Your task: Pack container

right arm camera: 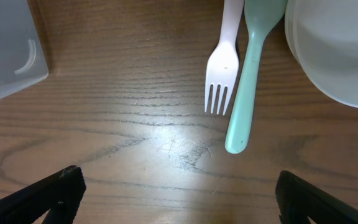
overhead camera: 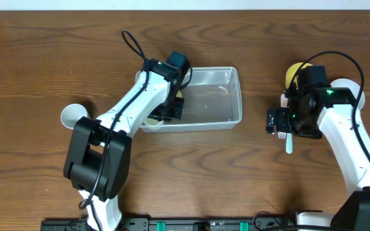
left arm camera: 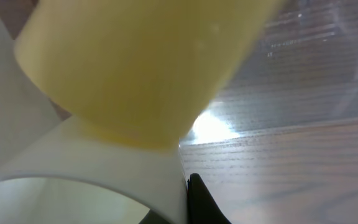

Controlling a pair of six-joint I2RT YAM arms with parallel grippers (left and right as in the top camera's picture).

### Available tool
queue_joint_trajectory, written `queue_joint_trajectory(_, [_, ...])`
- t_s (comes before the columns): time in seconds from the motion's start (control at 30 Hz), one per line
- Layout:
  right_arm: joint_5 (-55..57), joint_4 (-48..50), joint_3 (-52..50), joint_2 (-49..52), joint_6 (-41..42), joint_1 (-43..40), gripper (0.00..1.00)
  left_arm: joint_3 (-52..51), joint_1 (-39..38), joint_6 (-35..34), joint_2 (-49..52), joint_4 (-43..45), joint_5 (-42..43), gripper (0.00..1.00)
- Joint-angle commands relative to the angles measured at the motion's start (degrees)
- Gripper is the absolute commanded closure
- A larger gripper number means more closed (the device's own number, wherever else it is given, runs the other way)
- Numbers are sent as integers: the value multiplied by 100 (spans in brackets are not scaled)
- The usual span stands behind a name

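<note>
A dark brown wooden table with wavy, flowing grain fills the view from left to right; along its far edge runs a thin pale strip of lighter surface. The wood is slightly glossy; a soft white glare lies on the grain at the right side.

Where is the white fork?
On the robot's right, in the right wrist view: the white fork lies on the table beside a teal handle, near a white bowl.
</note>
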Motion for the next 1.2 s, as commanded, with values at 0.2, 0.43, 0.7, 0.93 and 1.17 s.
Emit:
queue_joint_trajectory(0.2, [-15,-9,63,39,-61,-33,1,-7,20,-13,-2,-4,-146,93])
queue_joint_trajectory(0.43, [-15,-9,63,39,-63,-33,1,-7,20,-13,-2,-46,-146,55])
queue_joint_trajectory(0.7, [-15,-2,63,39,-61,-33,1,450,15,-11,-238,-260,-184,45])
queue_joint_trajectory(0.93, [-13,2,63,39,-63,-33,1,811,13,-17,-1032,-92,-160,45])
queue_joint_trajectory(1.17, [-13,17,63,39,-61,-33,1,800,2,-39,-1263,87,660,46])
